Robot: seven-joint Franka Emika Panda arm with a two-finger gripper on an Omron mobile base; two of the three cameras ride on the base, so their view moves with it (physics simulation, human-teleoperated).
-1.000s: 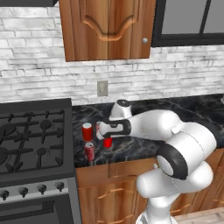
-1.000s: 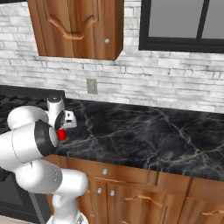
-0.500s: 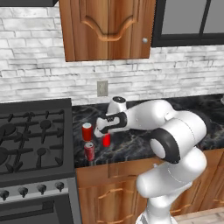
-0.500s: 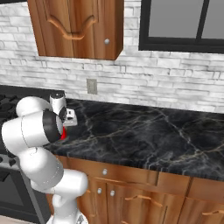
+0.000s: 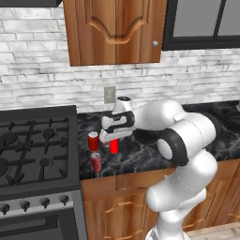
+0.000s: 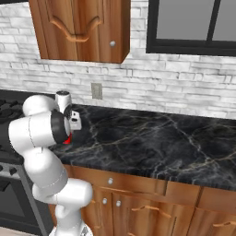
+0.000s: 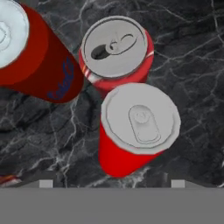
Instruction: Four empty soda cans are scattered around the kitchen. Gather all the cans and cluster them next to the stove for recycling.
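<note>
Four soda cans stand close together on the black marble counter point(image 5: 145, 152), just right of the stove point(image 5: 33, 145): one at the back point(image 5: 93, 140), a darker one near the front edge point(image 5: 96, 162), a bright red one point(image 5: 114, 147), and one hidden behind my gripper. My gripper point(image 5: 113, 139) hangs right over that bright red can. In the hand view my gripper point(image 7: 111, 180) is open, its fingertips point(image 7: 41, 178) standing wide on either side of the bright red can point(image 7: 138, 127), which rests upright on the counter. Beyond it are a second can point(image 7: 116, 54) and the dark can with blue markings point(image 7: 39, 61). A sliver of the red can point(image 6: 67, 140) peeks from behind my arm.
A wooden wall cabinet point(image 5: 115, 30) hangs above the counter, and an outlet point(image 5: 109, 94) sits on the white brick wall. A dark window point(image 6: 193, 23) is at the upper right. The counter stretches right of my arm point(image 6: 152, 138). Drawers and cabinet doors point(image 6: 138, 198) lie below.
The gripper has gone from shut on the bright red can to open, leaving the can standing by the other three. The arm's elbow has swung a little.
</note>
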